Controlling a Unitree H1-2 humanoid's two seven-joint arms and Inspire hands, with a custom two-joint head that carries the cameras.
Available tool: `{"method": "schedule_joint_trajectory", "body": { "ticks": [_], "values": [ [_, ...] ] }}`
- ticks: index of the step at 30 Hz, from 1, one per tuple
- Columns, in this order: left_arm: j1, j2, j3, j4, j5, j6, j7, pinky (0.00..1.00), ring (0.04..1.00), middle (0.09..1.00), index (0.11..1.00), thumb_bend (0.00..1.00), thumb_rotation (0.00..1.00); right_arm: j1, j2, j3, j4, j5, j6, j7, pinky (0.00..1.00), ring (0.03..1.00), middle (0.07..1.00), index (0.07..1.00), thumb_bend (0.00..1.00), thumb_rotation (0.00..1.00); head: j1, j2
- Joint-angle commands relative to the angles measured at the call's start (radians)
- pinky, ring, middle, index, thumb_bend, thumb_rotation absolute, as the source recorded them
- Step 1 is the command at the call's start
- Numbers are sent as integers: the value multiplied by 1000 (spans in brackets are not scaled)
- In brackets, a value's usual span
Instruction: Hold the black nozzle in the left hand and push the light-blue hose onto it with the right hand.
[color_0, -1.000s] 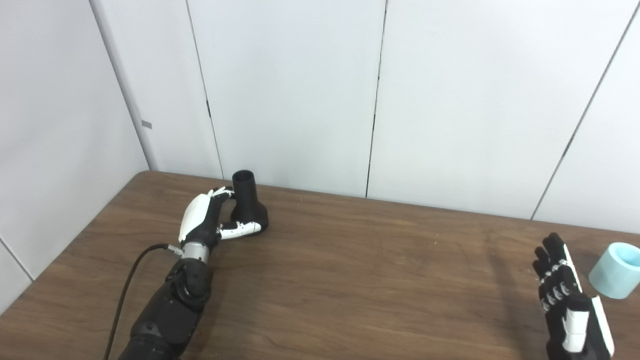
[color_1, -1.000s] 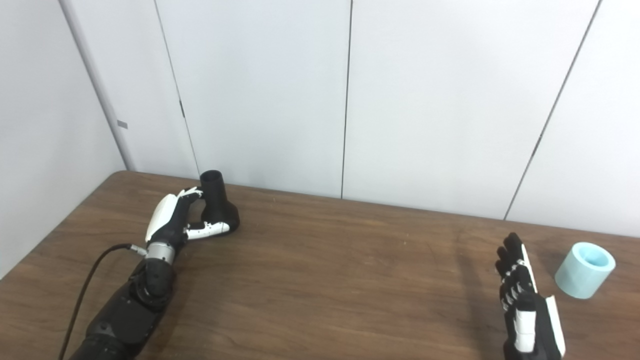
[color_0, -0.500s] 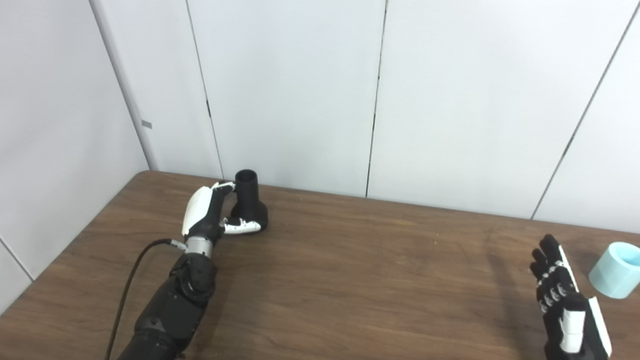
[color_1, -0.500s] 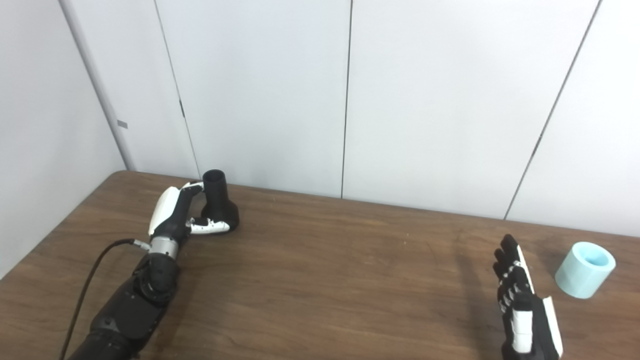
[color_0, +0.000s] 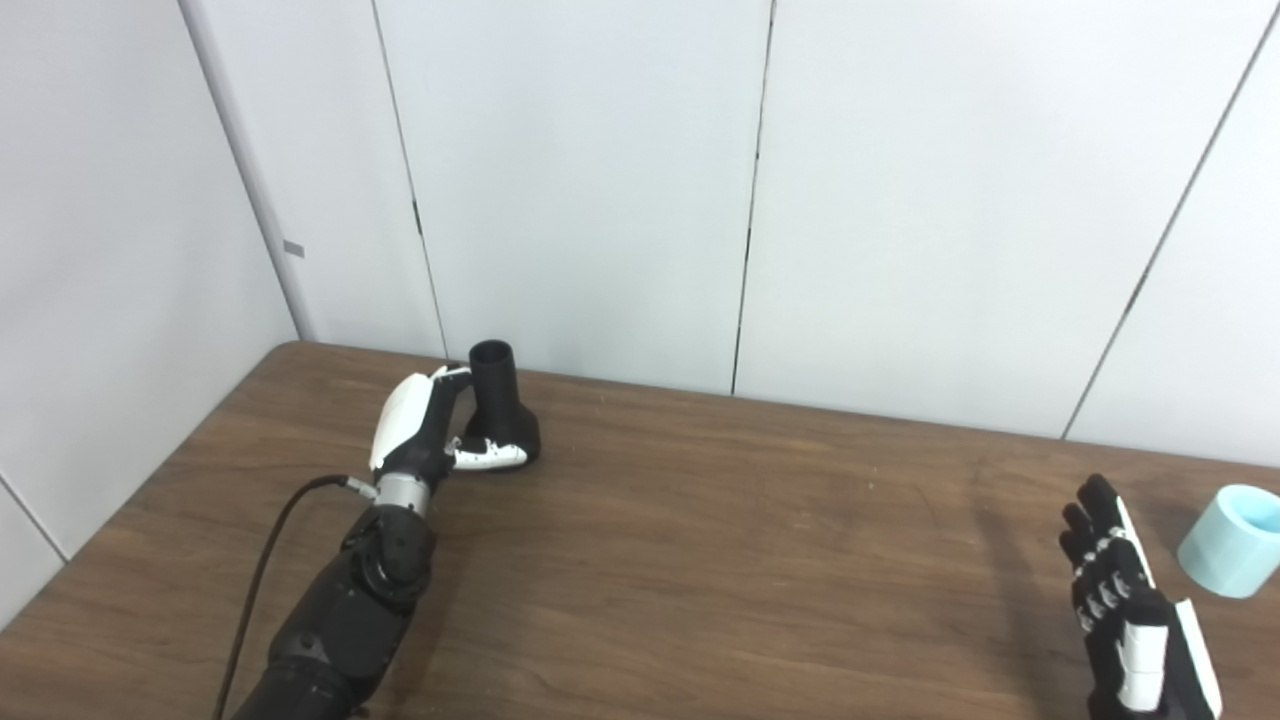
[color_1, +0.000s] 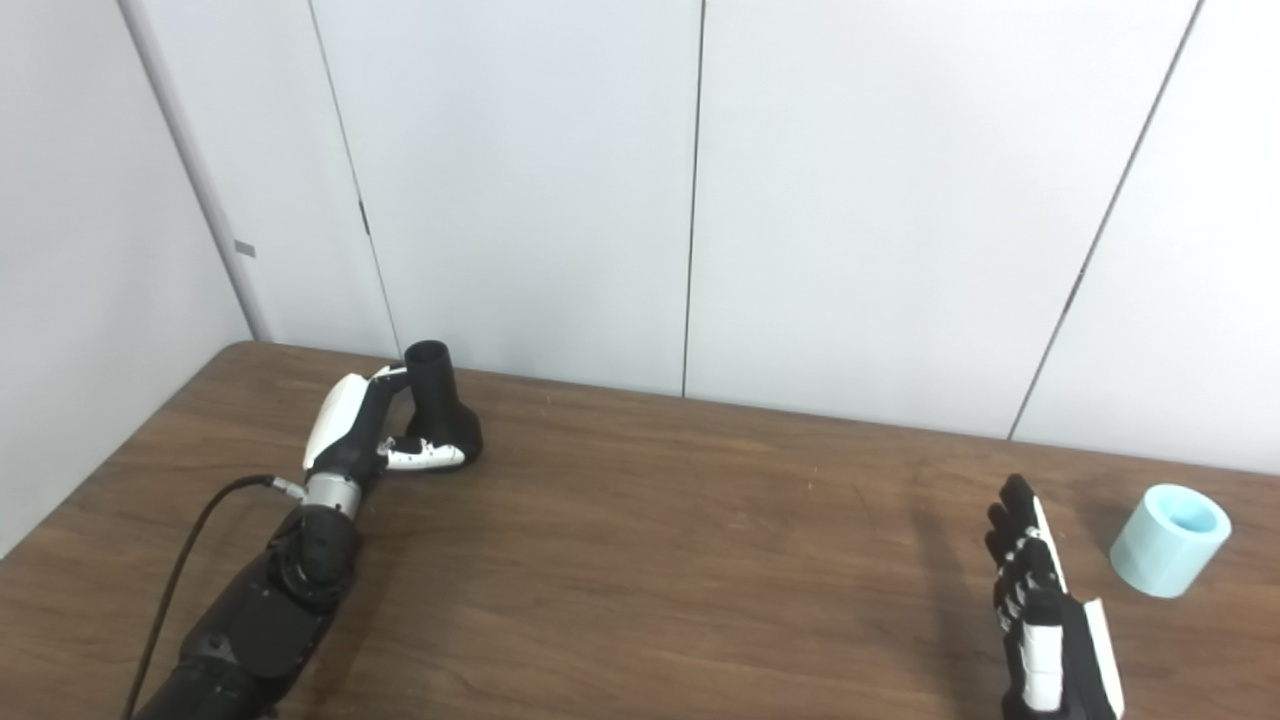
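The black nozzle (color_0: 500, 410) stands upright on the brown table (color_0: 700, 560) at the far left, narrow end up. My left hand (color_0: 425, 430) is cupped round it, with the fingers (color_0: 445, 378) against its neck and the thumb (color_0: 487, 456) across the front of its wide base. The light-blue hose piece (color_0: 1232, 540), a short tube, rests on the table at the far right, its opening tilted up. My right hand (color_0: 1125, 600) is open with straight fingers, empty, just left of the hose and apart from it.
White wall panels (color_0: 600, 180) stand right behind the table's far edge, close to the nozzle. A black cable (color_0: 262, 560) runs from my left wrist down over the table. The table's left edge is near my left arm.
My left hand has moved forward and closed in on the nozzle, closing the gap; the nozzle shifted slightly right. My right hand has lowered slightly. The hose has not moved.
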Motion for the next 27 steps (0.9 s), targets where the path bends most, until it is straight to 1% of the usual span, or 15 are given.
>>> {"method": "schedule_joint_trajectory", "body": {
  "ticks": [1, 6, 11, 14, 22, 27],
  "values": [
    [7, -14, -19, -18, 12, 6, -26, 1000, 948, 794, 482, 525, 73, 60, 23, 9, 22, 4, 3, -4, 1000, 1000, 1000, 991, 657, 1000, 1, 1],
    [38, -51, -46, -48, 9, -5, -50, 1000, 950, 797, 483, 525, 72, 65, 37, 17, -9, -5, 27, -15, 1000, 999, 1000, 989, 657, 1000, -26, 10],
    [56, -88, -87, -30, 10, -61, -63, 1000, 961, 801, 483, 524, 76, 65, 44, 21, -27, -12, 44, -20, 1000, 1000, 1000, 990, 653, 1000, -40, 17],
    [69, -103, -107, -39, 10, -79, -74, 1000, 964, 801, 483, 523, 78, 67, 51, 21, -37, -14, 56, -23, 1000, 1000, 1000, 991, 651, 1000, -55, 22],
    [115, -137, -155, -118, 16, -64, -129, 1000, 964, 802, 483, 523, 78, 69, 70, 37, -74, -46, 95, -47, 1000, 987, 997, 990, 644, 1000, -111, 44],
    [142, -160, -177, -169, 8, -52, -181, 1000, 968, 803, 483, 523, 76, 73, 84, 50, -106, -71, 124, -62, 1000, 991, 1000, 996, 631, 1000, -142, 55]
  ]
}}
